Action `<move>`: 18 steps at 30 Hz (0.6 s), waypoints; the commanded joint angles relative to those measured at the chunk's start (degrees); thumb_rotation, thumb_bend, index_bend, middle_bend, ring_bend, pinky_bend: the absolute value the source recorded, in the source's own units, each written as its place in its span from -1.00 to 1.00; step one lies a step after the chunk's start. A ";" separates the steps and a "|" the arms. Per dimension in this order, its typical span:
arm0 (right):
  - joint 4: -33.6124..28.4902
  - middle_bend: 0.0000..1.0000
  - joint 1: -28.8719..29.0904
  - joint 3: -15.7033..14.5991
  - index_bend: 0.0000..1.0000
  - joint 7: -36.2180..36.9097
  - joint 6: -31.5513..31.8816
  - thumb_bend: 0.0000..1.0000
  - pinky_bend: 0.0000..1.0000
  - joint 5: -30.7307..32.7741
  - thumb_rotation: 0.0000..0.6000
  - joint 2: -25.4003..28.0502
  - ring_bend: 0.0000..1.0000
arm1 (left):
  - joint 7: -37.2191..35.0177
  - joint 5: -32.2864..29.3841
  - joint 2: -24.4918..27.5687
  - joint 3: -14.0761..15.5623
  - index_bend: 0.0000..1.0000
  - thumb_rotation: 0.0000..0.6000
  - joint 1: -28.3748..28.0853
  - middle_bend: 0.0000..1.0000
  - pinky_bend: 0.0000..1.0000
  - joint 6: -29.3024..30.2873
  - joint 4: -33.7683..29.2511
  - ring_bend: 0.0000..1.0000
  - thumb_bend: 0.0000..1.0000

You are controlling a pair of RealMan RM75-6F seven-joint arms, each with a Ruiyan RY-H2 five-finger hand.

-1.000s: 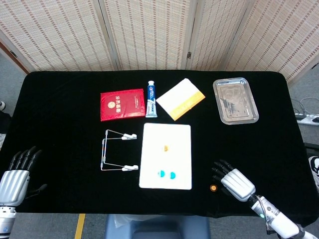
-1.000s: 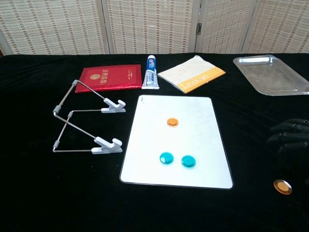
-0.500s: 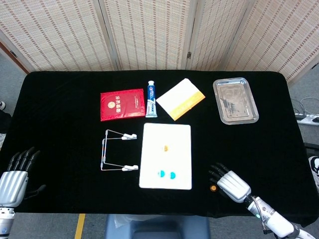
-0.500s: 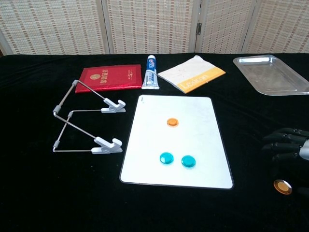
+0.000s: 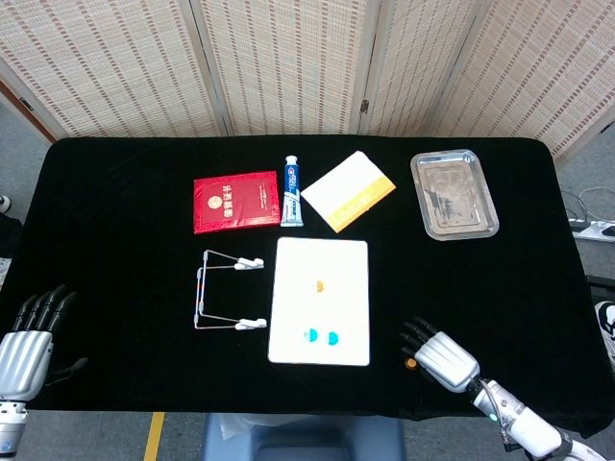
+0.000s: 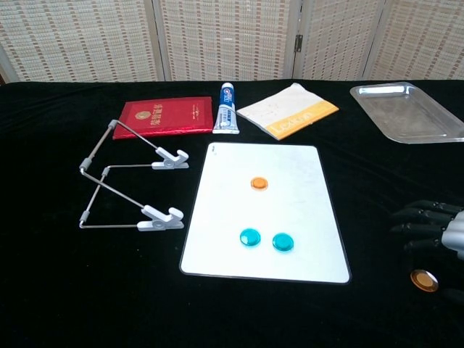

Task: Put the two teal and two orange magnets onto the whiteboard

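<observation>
The whiteboard (image 5: 320, 300) (image 6: 264, 210) lies flat at the table's middle front. On it sit one orange magnet (image 5: 320, 285) (image 6: 259, 183) and two teal magnets (image 5: 311, 335) (image 6: 250, 236), (image 5: 332, 337) (image 6: 283, 242). A second orange magnet (image 5: 410, 364) (image 6: 424, 280) lies on the black cloth right of the board. My right hand (image 5: 439, 354) (image 6: 435, 228) hovers just over and behind it, open, fingers spread, holding nothing. My left hand (image 5: 27, 341) rests open at the table's front left corner, far from the board.
A wire stand with white clips (image 5: 223, 291) (image 6: 127, 185) lies left of the board. Behind it lie a red booklet (image 5: 235, 201) (image 6: 165, 116), a toothpaste tube (image 5: 291, 190) (image 6: 227, 108) and a yellow-white notepad (image 5: 347, 190) (image 6: 288, 110). A metal tray (image 5: 453, 192) (image 6: 407, 112) sits back right.
My right hand has sunk a little and slightly left, still open by the loose orange magnet. The left hand stayed in place. The magnets have not moved.
</observation>
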 commanded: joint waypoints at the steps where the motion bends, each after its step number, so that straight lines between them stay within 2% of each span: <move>1: 0.05 -0.62 0.07 0.01 -0.23 -0.18 -0.15 -0.11 -1.00 -0.14 1.00 -0.17 -0.97 | -0.09 -0.02 -0.02 -0.02 -1.00 1.00 0.00 -1.00 -1.00 -0.01 0.08 -1.00 -0.65; 5: 0.07 -0.61 -0.01 0.05 -0.20 -0.35 -0.29 -0.11 -1.00 -0.05 1.00 -0.28 -0.97 | -0.34 -0.06 -0.04 0.02 -1.00 1.00 0.04 -1.00 -1.00 -0.06 0.27 -1.00 -0.65; 11: 0.11 -0.52 -0.32 0.32 0.07 -0.62 -0.09 -0.11 -1.00 0.37 1.00 -0.29 -0.94 | -0.50 -0.09 -0.13 0.04 -1.00 1.00 0.01 -1.00 -1.00 -0.18 0.41 -1.00 -0.65; 18: -0.14 -0.49 -0.53 0.85 0.12 -0.83 0.59 -0.11 -1.00 0.52 1.00 -0.27 -0.93 | -0.63 -0.05 -0.25 0.01 -1.00 1.00 -0.01 -1.00 -1.00 -0.17 0.59 -1.00 -0.65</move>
